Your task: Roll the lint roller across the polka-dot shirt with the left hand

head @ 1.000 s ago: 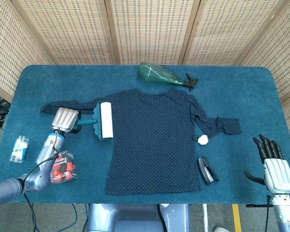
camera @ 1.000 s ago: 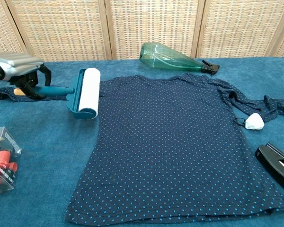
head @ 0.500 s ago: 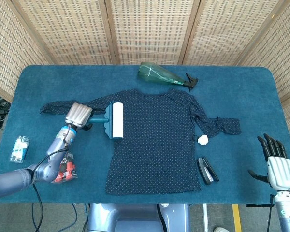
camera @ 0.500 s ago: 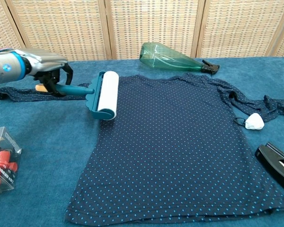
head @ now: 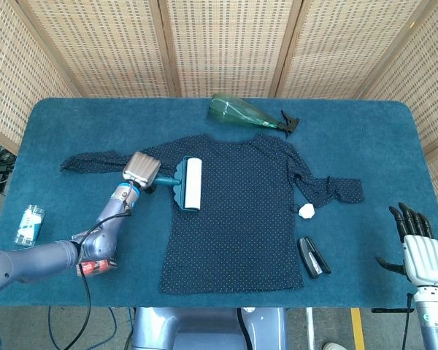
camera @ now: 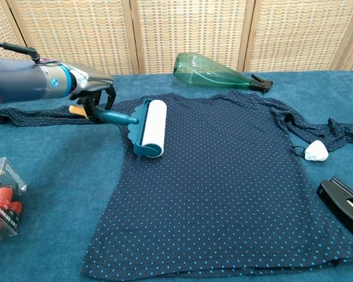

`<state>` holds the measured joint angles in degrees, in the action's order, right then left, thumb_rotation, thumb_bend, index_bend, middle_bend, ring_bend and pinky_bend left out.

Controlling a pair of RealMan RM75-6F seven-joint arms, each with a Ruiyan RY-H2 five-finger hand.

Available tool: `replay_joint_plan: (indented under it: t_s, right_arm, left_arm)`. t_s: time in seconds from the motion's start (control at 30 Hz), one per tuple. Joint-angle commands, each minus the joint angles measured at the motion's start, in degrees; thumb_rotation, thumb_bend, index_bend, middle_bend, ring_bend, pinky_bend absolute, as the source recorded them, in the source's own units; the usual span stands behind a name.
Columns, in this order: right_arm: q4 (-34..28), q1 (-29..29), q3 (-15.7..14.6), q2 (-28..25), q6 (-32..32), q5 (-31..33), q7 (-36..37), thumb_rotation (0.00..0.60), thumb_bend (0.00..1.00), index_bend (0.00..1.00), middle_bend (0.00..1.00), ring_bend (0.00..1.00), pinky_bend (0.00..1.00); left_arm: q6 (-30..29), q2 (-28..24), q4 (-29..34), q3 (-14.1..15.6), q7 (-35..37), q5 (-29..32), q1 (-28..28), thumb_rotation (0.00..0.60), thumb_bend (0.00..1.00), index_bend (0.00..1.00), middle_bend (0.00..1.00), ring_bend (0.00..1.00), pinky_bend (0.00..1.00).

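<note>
1. The counter [head: 73, 124] is covered in dark teal cloth and stands in front of woven wicker screens [head: 219, 44].
2. The polka-dot shirt [head: 237, 219] lies flat at the middle of the counter, navy with small blue dots. One sleeve stretches out toward the left edge, and the other is bunched up on the right.
3. The left hand [head: 140, 169] sits over the left sleeve. Its fingers [camera: 100, 97] are wrapped around the teal handle of the lint roller [head: 190, 184], holding it.
4. The lint roller's white drum rests on the shirt's left shoulder area, just inside the left edge of the body. The drum runs lengthwise toward the hem, and the handle points out to the left.
5. The right hand [head: 420, 251] is at the counter's near right corner, well apart from the shirt. It holds nothing, and its dark fingers [head: 409, 219] are straight and slightly apart.
6. A green spray bottle [head: 244, 113] lies on its side just beyond the shirt's collar, its black nozzle pointing right.
7. A clear box with red items [camera: 3, 200] sits near the left front edge, partly behind the left arm in the head view.
8. A black stapler [head: 314, 257] lies just beside the shirt's right hem.
9. A small clear packet [head: 31, 224] rests at the far left of the counter.
10. A small white lump [head: 306, 211] sits just beside the bunched right sleeve.
</note>
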<state>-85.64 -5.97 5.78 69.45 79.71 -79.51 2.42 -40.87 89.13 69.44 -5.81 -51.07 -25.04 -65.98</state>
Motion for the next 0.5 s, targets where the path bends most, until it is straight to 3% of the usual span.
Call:
replay_joint_plan:
  t_s: [0.03,0.33,0.5]
  right_arm:
    - [0.0,-0.04,0.04,-0.02,-0.06,0.02,0.21,0.6,0.11,0.0,0.0,0.0,0.0]
    - [0.33,-0.19,0.02,-0.19,-0.48,-0.21,1.78,0.6,0.11,0.0,0.0,0.0,0.0]
    - [0.24,-0.35,-0.37,-0.35,-0.86,-0.99,3.11,0.6,0.11,0.0,0.0,0.0,0.0]
  left_arm:
    - [0.0,0.74,-0.46,0.39,-0.82,1.34,-1.14,0.6,0.44,0.87,0.85,0.73,0.7]
    - [-2.36,4.0,-0.8,0.48,-5.73,9.14,-5.87,0.6,0.45,0.87,0.85,0.73,0.71]
    - [-4.37,8.32,-2.55,-0.99,-11.72,17.52,-11.7,0.6,0.45,0.87,0.85,0.73,0.71]
